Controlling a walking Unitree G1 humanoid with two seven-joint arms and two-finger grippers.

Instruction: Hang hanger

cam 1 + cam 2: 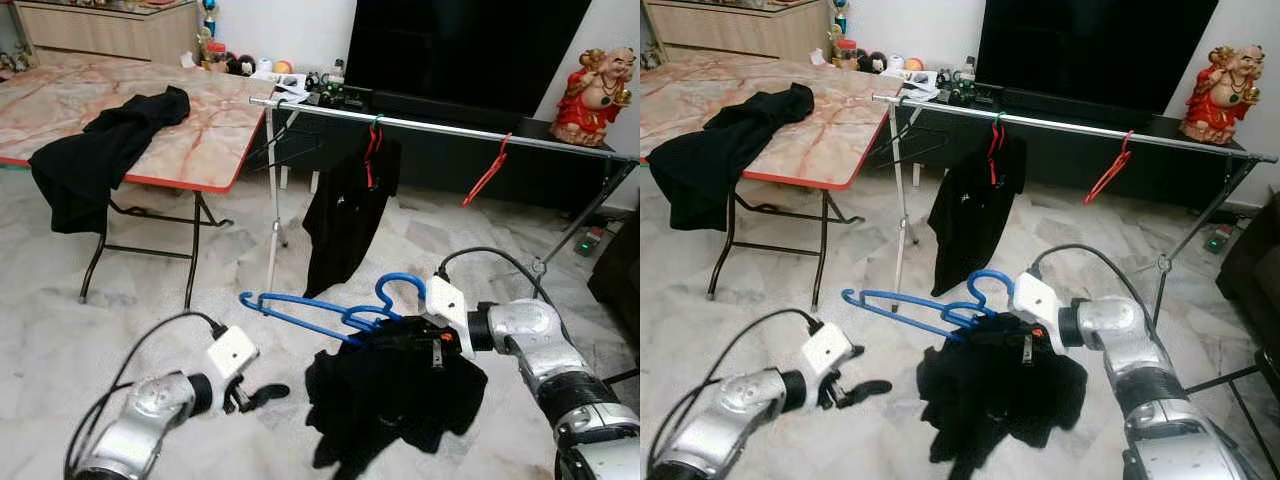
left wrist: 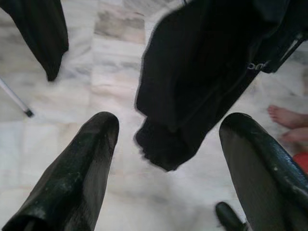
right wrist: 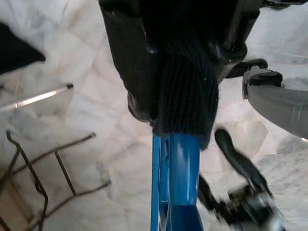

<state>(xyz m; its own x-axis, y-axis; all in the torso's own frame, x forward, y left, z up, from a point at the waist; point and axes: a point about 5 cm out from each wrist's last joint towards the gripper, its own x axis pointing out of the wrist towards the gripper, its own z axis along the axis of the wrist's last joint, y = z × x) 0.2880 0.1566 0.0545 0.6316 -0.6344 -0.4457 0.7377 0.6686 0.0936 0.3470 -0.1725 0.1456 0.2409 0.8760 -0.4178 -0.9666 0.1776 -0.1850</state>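
The right gripper (image 1: 400, 335) clenches a blue hanger (image 1: 325, 310) with a black garment (image 1: 395, 395) below the rail (image 1: 440, 127), while the left gripper (image 1: 255, 397) hovers released.

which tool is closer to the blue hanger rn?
Right. The right tool is shut on the blue hanger and the black garment draped on it. The left tool is open, low and off to the hanger's left, apart from it.
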